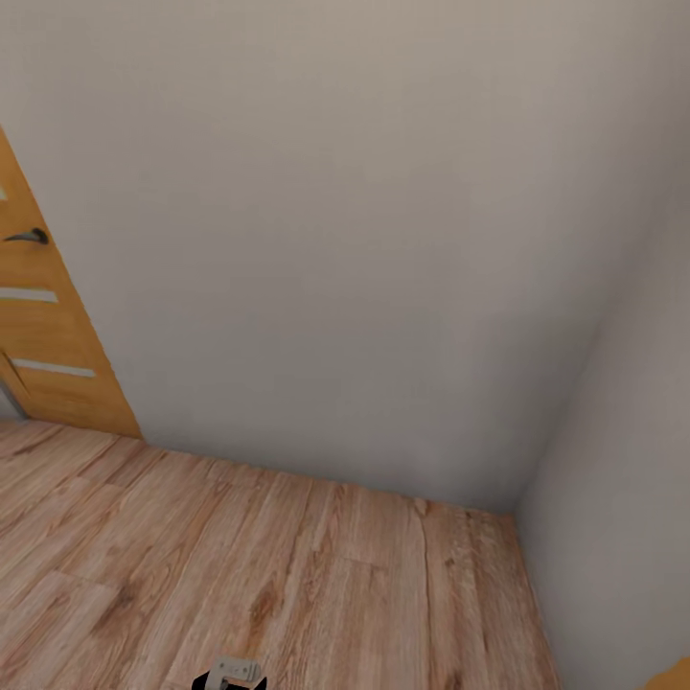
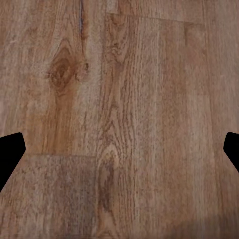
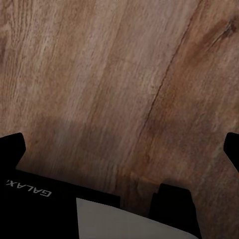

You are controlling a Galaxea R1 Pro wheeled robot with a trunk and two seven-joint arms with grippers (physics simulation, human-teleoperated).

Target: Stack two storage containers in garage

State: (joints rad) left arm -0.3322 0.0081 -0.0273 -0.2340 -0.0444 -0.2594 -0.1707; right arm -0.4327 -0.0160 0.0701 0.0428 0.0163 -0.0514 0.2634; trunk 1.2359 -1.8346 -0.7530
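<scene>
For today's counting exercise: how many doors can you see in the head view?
1: an orange wooden door at the left edge, beside the grey wall. Others may lie outside the frame.

room corner: 2 plain pale-grey walls [image 1: 364, 240] meet at the right. light wood-plank floor [image 1: 287, 575], knots and grain clear in both wrist views. at the left edge, an orange-brown wooden door [image 1: 57, 345] with 3 pale horizontal strips and a dark lever handle [image 1: 29, 236]. even, soft light.
</scene>
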